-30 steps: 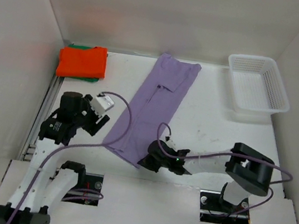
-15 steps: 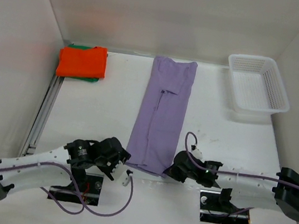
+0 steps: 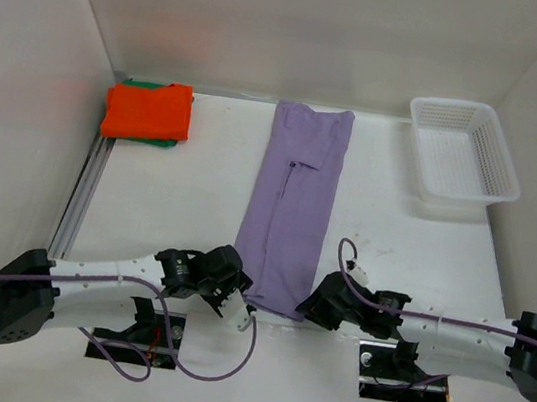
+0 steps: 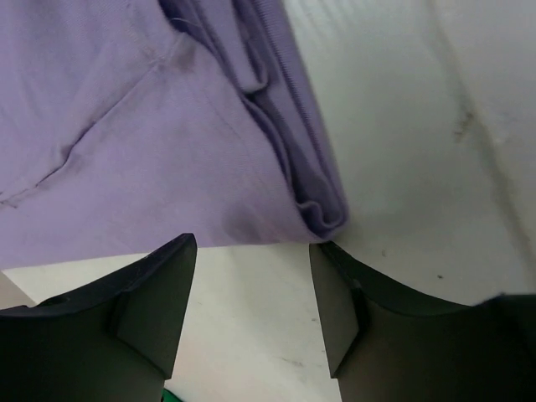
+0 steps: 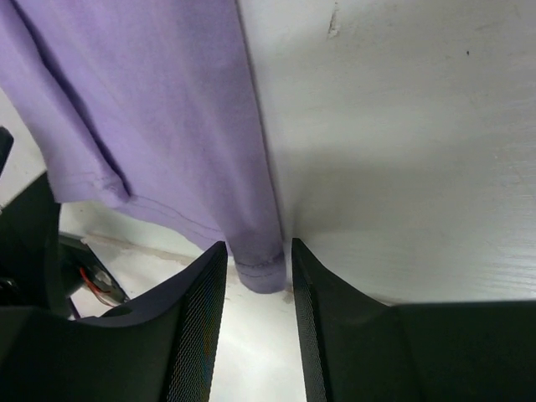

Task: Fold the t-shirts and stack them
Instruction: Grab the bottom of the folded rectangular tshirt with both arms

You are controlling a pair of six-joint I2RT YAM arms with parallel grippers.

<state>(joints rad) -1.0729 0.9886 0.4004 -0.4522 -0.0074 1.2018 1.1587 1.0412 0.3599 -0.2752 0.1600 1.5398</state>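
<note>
K: White table (image 3: 178, 198) carries everything. The purple shirt (image 3: 293, 205) is the biggest item: a long narrow strip with the sides folded in, flat down the middle. Its far end is by the back wall and its near hem is at the table's front edge.
M: Handling?
K: Thin, limp knit. It's light with no stiffness, so it will sag and slide on the table. My call: take both near hem corners together, lift low and carry them toward the collar so the layers don't shear.
M: Containers?
K: Mesh basket (image 3: 462, 154), back right, well apart from that shirt. Nothing in it.
M: Other shirts?
K: Orange shirt (image 3: 148, 110), folded, back left, on top of the green shirt (image 3: 146, 85), of which only the edges show.
M: Fingers?
K: Left fingers (image 4: 322, 268) are parted with nothing between them, just short of the near left corner. Right fingers (image 5: 213, 268) are parted astride the near right corner. Cloth lies in the gap, not visibly pinched.
</note>
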